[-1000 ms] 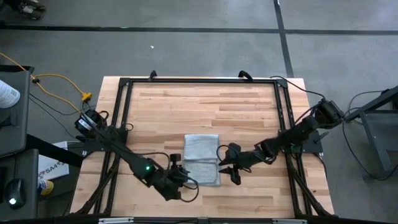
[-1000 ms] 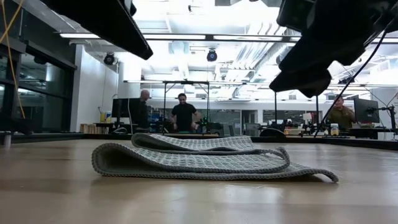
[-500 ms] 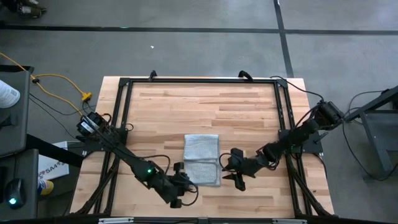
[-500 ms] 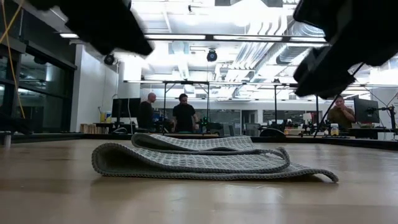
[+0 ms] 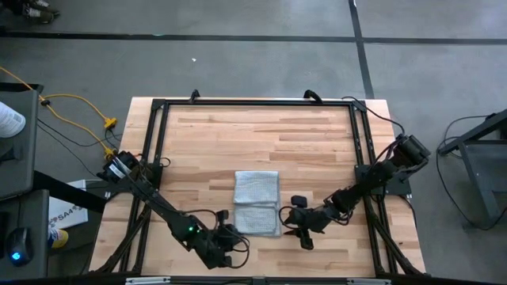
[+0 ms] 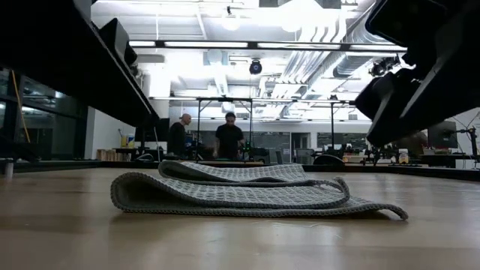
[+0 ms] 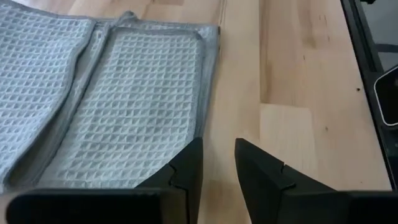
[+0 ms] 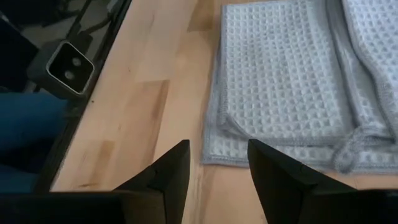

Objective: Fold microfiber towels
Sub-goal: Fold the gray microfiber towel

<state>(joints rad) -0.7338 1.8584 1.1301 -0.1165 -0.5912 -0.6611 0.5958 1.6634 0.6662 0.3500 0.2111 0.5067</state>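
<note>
Presently the light grey-blue waffle-textured microfiber towel [image 5: 257, 203] lies folded near the front of the pale wooden tabletop [image 5: 253, 134], flanked by the left gripper [image 7: 217, 163], narrowly parted and empty, and the right gripper [image 8: 218, 163], partly open and empty. A single layer could be snagged, undoing the fold.
</note>
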